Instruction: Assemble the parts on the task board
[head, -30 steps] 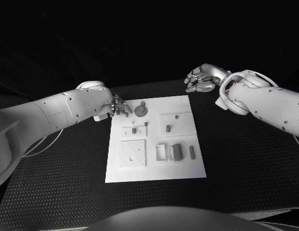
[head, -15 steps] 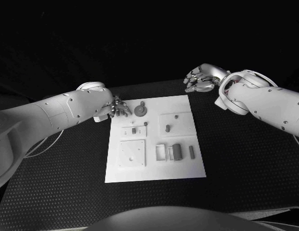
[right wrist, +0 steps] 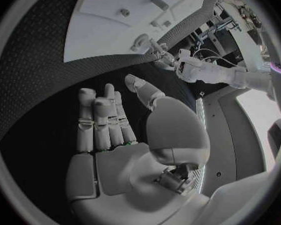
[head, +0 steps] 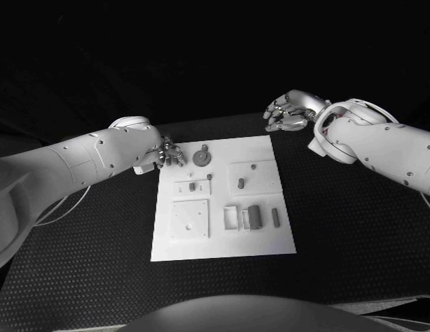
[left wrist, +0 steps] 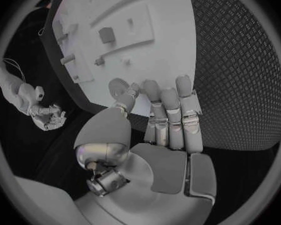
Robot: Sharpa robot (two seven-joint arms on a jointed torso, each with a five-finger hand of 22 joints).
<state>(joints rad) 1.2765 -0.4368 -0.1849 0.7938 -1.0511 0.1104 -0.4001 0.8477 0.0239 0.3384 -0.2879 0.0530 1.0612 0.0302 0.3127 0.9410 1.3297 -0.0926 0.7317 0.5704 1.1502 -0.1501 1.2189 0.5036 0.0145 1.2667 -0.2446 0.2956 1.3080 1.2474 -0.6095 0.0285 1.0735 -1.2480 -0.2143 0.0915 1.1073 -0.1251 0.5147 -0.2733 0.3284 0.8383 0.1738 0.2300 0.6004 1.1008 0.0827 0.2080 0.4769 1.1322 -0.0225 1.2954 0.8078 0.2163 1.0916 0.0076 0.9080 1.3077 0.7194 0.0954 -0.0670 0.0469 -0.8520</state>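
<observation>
The left hand (head: pixel 169 155) hovered at the far left corner of the task board (head: pixel 225 242), fingers held loosely apart and holding nothing. Just to its right a round grey part (head: pixel 203 159) lay on the board, with smaller parts (head: pixel 254 217) farther toward the near edge. The right hand (head: pixel 287 115) hung beyond the board's far right corner, its fingers curled in and holding nothing.

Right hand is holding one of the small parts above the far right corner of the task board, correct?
Not quite. The right hand is above the far right corner of the task board, but it holds nothing: the right wrist view shows its palm bare and its fingers apart.
</observation>
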